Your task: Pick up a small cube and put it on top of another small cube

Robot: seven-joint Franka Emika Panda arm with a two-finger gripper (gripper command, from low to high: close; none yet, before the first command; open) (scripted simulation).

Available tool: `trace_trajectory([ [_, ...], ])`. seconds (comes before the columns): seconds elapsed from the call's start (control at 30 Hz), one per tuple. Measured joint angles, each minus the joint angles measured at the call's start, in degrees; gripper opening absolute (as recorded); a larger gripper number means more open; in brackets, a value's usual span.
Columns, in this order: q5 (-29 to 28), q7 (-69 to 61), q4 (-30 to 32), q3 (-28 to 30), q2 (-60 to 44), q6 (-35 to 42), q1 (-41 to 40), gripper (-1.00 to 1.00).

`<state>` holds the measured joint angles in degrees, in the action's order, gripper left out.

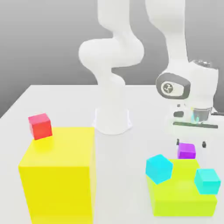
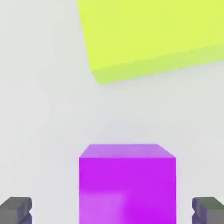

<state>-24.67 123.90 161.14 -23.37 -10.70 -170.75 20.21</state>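
Spread wide and empty, the tool (image 1: 191, 143) hangs over the purple cube (image 2: 127, 188), which sits on the bench (image 1: 124, 170) near the yellow-green block (image 1: 183, 206) and looks rigid, light, perhaps slick, best gripped squarely across opposite flat sides at mid-height.

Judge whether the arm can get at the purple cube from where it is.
Probably yes: the open hand straddles the purple cube, with bare table visible between it and the lime block.
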Motion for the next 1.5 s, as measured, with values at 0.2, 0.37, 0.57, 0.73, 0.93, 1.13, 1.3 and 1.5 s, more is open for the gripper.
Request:
trace_trajectory([
  [0.2, -9.52, 7.09, -1.38, 11.86, -5.25, -3.8, 9.55, -1.0],
  [0.37, -10.0, 7.45, -1.46, 12.56, -5.55, -4.19, 10.14, -1.0],
  [0.57, 1.35, -0.97, 0.1, 1.41, 0.11, -0.3, 1.75, -1.0],
  [0.73, 16.27, -11.92, 1.82, -6.2, 6.45, 3.55, -2.15, -1.0],
  [0.93, 26.0, -22.65, -0.28, -5.77, 11.28, 10.28, 0.94, -1.0],
  [1.13, 25.33, -34.62, -12.31, 1.49, 10.29, 21.44, -0.01, -1.0],
  [1.3, 24.43, -44.65, -22.66, 5.4, 9.3, 30.85, -6.66, -1.0],
  [1.5, 19.7, -44.0, -23.82, 6.18, 1.21, 24.38, -6.7, 1.0],
])
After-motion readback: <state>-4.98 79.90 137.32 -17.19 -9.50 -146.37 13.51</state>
